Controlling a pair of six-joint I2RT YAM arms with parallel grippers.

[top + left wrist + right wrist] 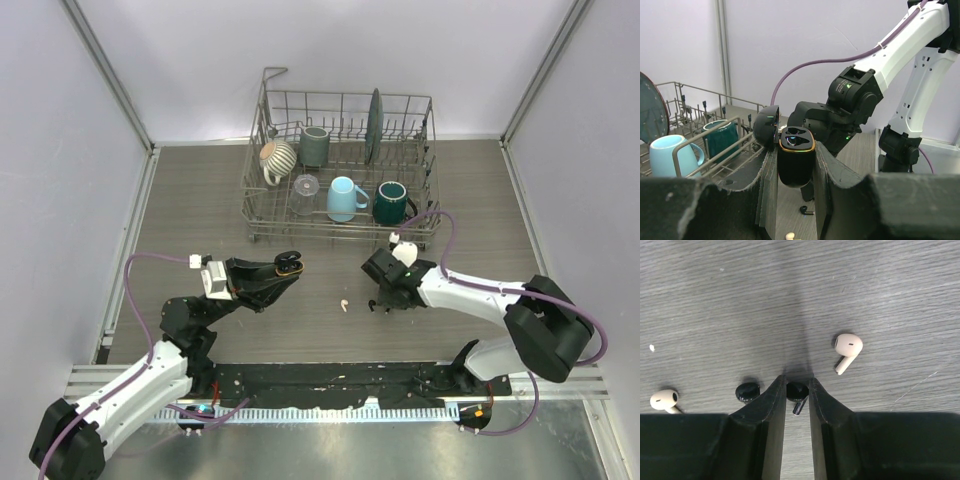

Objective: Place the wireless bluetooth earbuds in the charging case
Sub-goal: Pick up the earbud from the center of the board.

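earbuds (848,347) on table (880,285), dish rack (262,215) beyond

Overhead looks down from behind; left wrist level at the rack (330,230), right wrist closely down at the table (740,300).

A wire dish rack (345,96) stands on the grey wood-grain table (200,200), well beyond the left fingers (767,190) and right fingers (770,405). It holds a striped mug (277,157), a grey-green mug (314,146), a clear glass (306,186), a light blue mug (343,199), and an upright dark plate (373,125). A dark green mug (392,203) sits nearest the right fingers.
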